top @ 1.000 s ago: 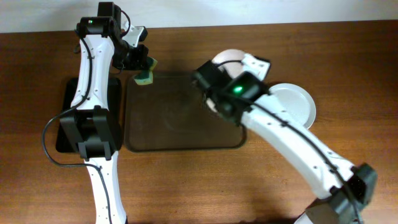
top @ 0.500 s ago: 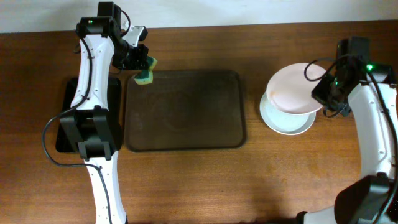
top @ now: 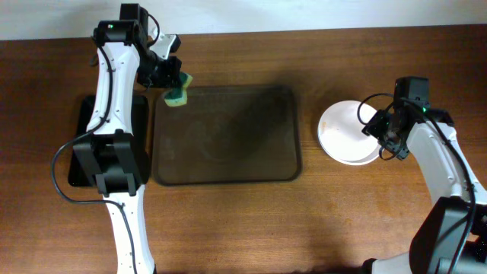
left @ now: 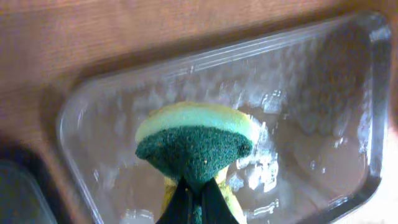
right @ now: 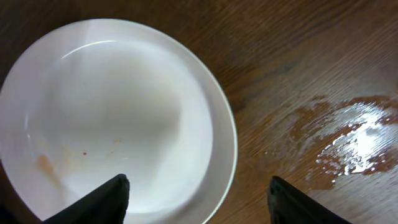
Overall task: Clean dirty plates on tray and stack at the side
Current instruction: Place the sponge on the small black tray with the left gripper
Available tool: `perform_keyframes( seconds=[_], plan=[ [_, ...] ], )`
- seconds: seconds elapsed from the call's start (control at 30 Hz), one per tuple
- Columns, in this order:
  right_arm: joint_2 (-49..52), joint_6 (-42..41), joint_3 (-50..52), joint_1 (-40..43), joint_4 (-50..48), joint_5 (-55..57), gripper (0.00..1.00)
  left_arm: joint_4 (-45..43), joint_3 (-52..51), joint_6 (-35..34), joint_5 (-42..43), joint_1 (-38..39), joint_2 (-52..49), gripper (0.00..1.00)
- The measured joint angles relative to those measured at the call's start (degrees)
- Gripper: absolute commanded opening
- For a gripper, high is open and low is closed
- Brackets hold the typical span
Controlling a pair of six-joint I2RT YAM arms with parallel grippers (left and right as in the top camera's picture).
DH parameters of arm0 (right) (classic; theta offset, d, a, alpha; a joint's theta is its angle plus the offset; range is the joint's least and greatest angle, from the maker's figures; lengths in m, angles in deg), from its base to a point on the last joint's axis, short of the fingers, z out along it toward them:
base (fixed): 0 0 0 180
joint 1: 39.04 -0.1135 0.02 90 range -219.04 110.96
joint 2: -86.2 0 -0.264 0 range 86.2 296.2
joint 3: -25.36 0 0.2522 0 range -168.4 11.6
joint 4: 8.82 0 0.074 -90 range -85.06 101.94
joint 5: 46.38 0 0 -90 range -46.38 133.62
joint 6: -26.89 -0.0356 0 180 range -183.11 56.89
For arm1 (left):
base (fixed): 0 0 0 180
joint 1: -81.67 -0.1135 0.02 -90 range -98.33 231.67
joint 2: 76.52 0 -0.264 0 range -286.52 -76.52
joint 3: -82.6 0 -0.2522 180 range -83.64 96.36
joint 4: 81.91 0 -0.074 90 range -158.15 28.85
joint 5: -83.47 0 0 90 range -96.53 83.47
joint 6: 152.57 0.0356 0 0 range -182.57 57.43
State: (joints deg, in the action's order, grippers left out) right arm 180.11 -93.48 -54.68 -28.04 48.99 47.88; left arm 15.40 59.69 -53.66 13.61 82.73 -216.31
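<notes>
While the large dark-brown rectangular tray (top: 228, 144) carries no plates at frame centre | white round plates (top: 344, 135) stacked on tabletop (top: 358, 221), right of frame; top one shows faint orange specks | right end effector (top: 384, 131) spread wide, empty, over stack | left end effector (top: 170, 79) clamped on green-and-yellow sponge (top: 177, 94), upper left | judged: nearly complete; residue recheck possibly outstanding.

Plates (top: 346, 135): white, faint orange-brown smears.
Tray (top: 228, 171): plain dark brown.
Sponge (left: 194, 140): yellow, with dark green scouring face.
Table (top: 304, 221): brown wood grain.
</notes>
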Motion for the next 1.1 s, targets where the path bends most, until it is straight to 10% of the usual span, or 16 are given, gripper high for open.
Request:
perform_keyframes(
  seconds=[0.33, 0.6, 0.7, 0.73, 0.93, 1.0, 1.1],
  plan=[
    [-6.4, 2.1, -11.9, -5.5, 8.6, -10.8, 0.78, 12.9, 9.0, -9.3, -17.7, -8.2, 15.0, 0.01],
    [-6.3, 2.5, -11.9, -5.9, 9.3, -11.0, 0.78, -10.3, -28.7, -10.9, -21.0, -13.7, 13.5, 0.01],
    [-6.3, 2.6, -11.9, -5.9, 9.7, -11.0, 0.78, -16.6, -35.8, -10.8, -21.1, -13.7, 13.5, 0.68],
    [-6.3, 2.6, -11.9, -5.9, 9.9, -11.0, 0.78, -17.0, -36.6, -10.8, -21.1, -13.7, 13.5, 0.76],
    [-6.3, 3.7, -12.0, -5.9, 11.0, -11.1, 0.78, -14.7, -33.9, -10.7, -21.1, -13.7, 13.5, 0.83],
    [-6.3, 5.5, -14.6, -5.9, 15.6, -11.0, 0.79, -11.6, -27.5, -10.7, -21.1, -13.7, 13.6, 0.99],
    [-6.9, 9.6, -24.4, -5.9, 24.8, -11.0, 0.98, -5.1, -17.4, -10.7, -21.1, -13.4, 15.8, 0.99]
  ],
)
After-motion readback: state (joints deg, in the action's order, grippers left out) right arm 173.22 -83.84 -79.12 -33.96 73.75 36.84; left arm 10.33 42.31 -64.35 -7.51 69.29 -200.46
